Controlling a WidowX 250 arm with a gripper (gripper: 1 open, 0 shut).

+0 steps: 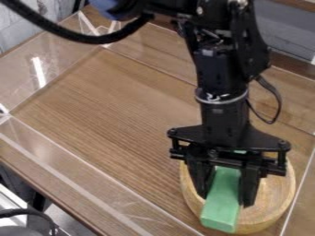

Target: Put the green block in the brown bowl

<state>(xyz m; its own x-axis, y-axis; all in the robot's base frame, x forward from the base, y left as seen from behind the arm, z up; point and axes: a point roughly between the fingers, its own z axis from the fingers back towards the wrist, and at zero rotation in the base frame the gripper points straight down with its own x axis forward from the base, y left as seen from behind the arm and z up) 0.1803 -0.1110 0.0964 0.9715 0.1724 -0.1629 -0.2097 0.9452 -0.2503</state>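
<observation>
Off to the left, the wooden worktop (117, 111) lies bare, a clear panel (50, 55) glinting along its far-left edge. Nothing there blocks the way. Moving right, the gripper (229, 189) hangs steeply downward, pinching the upper end of the green block (227, 205). The block slants down with its lower end over the near rim of the brown bowl (277, 205). Whether it touches the wood, I cannot tell. My read: shift it toward the bowl's middle before letting go, or it may tip out over the rim.
</observation>
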